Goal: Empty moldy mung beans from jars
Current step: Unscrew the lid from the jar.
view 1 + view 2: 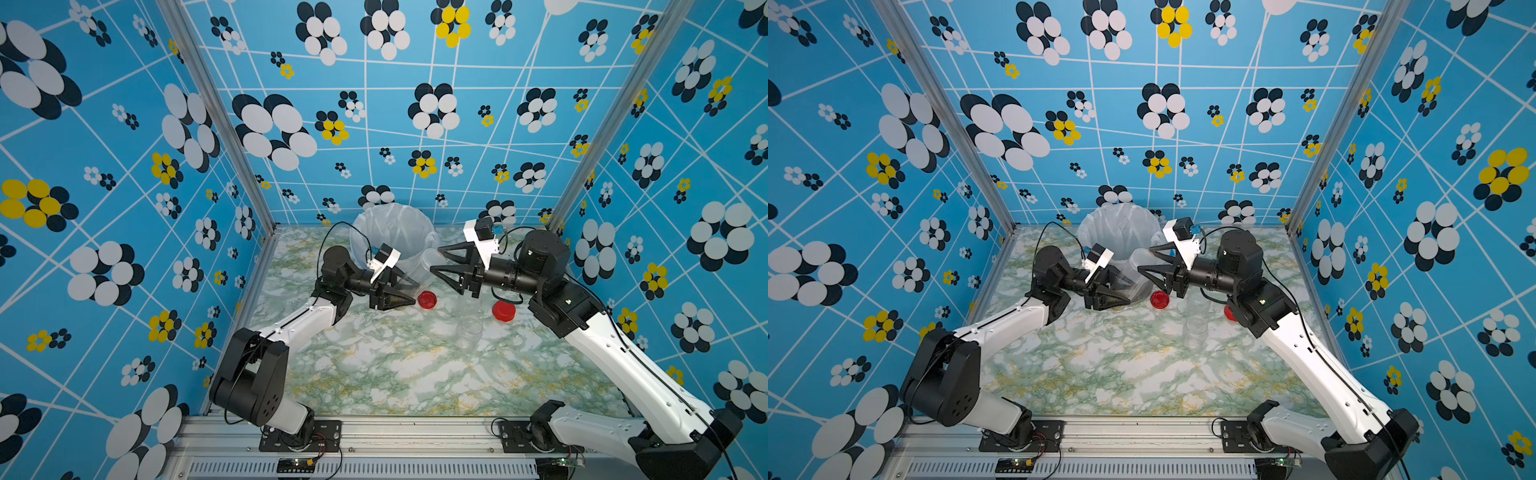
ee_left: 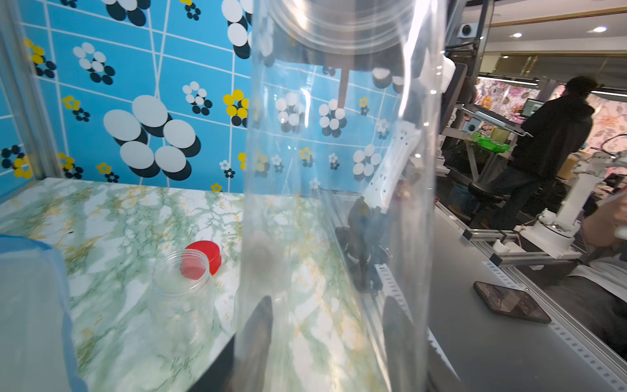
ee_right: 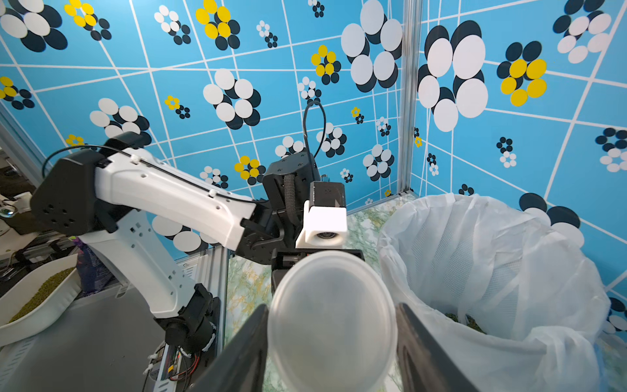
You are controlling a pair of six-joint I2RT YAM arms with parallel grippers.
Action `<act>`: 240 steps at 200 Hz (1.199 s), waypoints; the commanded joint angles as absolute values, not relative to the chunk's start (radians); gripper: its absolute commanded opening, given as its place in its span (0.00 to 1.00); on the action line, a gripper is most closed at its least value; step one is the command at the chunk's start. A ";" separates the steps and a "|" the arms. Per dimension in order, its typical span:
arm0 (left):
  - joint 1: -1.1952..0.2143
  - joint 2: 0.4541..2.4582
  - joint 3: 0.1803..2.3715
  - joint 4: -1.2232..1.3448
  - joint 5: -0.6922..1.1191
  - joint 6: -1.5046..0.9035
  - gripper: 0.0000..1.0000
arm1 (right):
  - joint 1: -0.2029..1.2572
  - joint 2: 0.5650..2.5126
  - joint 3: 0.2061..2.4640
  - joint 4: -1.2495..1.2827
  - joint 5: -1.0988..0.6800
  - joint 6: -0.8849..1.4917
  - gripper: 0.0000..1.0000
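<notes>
My left gripper (image 1: 409, 293) (image 2: 329, 305) is shut on the slim clear jar (image 1: 415, 275) (image 1: 1133, 270), which it holds tilted in front of the bucket. An olive mass of mung beans (image 1: 395, 300) lies at the jar's low end, between the fingers. The jar's clear whitish lid (image 3: 332, 312) (image 1: 430, 258) points at my right gripper (image 1: 436, 259) (image 1: 1144, 259) (image 3: 332, 309), whose fingers are open around the lid's two sides. An open clear jar (image 1: 469, 330) (image 2: 181, 281) stands on the marble table, with another faint one (image 1: 470, 300) behind it.
The bucket lined with a white bag (image 1: 390, 228) (image 3: 475, 271) stands at the back, with some beans (image 3: 468, 319) in its bottom. Two red lids (image 1: 427, 299) (image 1: 503, 311) lie on the table (image 1: 395, 374) near the open jars. Patterned blue walls close in three sides.
</notes>
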State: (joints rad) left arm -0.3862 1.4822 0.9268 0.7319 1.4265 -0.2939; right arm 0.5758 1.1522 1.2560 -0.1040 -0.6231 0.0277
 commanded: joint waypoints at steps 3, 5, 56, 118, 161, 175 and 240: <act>-0.393 1.423 1.023 0.199 1.040 -0.024 0.39 | 0.606 1.152 1.261 -0.169 -0.727 0.073 0.61; -0.394 1.421 1.020 0.204 1.035 -0.026 0.39 | 0.606 1.153 1.260 -0.166 -0.724 0.075 0.61; -0.433 1.404 1.018 0.127 0.839 0.061 0.39 | 0.606 1.159 1.256 -0.138 -0.525 0.196 0.82; -0.489 1.360 0.979 0.198 0.703 0.058 0.39 | 0.606 1.203 1.237 -0.019 -0.489 0.358 0.58; -0.457 1.359 0.962 0.232 0.733 0.015 0.39 | 0.606 1.182 1.218 0.003 -0.519 0.335 0.44; -0.443 1.363 0.961 0.245 0.763 -0.002 0.39 | 0.606 1.175 1.219 -0.008 -0.538 0.294 0.40; -0.378 1.351 0.976 0.159 0.882 0.050 0.42 | 0.602 1.178 1.259 -0.104 -0.847 0.066 0.41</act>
